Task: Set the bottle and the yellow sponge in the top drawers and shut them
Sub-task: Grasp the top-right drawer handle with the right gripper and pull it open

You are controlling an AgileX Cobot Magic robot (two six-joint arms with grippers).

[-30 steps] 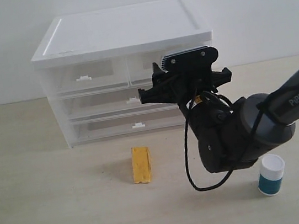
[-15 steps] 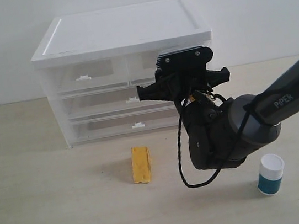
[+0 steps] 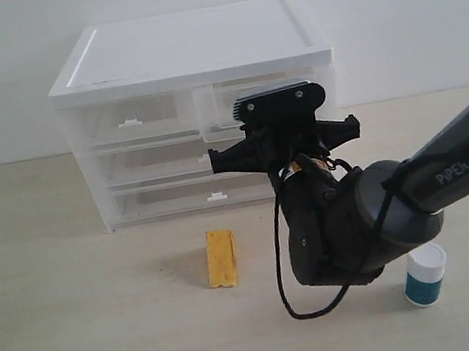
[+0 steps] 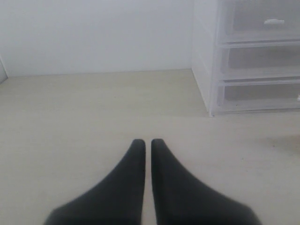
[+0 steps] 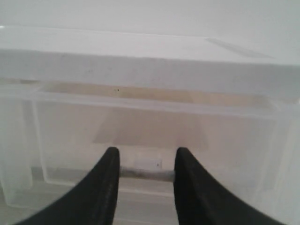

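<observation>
The yellow sponge [image 3: 222, 258] lies on the table in front of the cabinet [image 3: 190, 46]. At the front right stands the bottle [image 3: 425, 273], white cap over a teal body. My right arm [image 3: 346, 221] reaches to the top right drawer [image 3: 217, 112], which stands pulled out a little. In the right wrist view my right gripper [image 5: 146, 157] holds that drawer's white tab handle [image 5: 147, 168] between its fingers. The top left drawer [image 3: 131, 120] is closed. My left gripper [image 4: 147, 143] hangs shut and empty over bare table, left of the cabinet [image 4: 253, 56].
Two full-width drawers [image 3: 208, 175] sit closed under the top pair. A white wall rises behind the cabinet. A black cable [image 3: 283, 273] loops down from the right wrist toward the table between sponge and bottle.
The right arm has drawn back a little, and the top right drawer has slid out with it. Sponge and bottle have not moved.
</observation>
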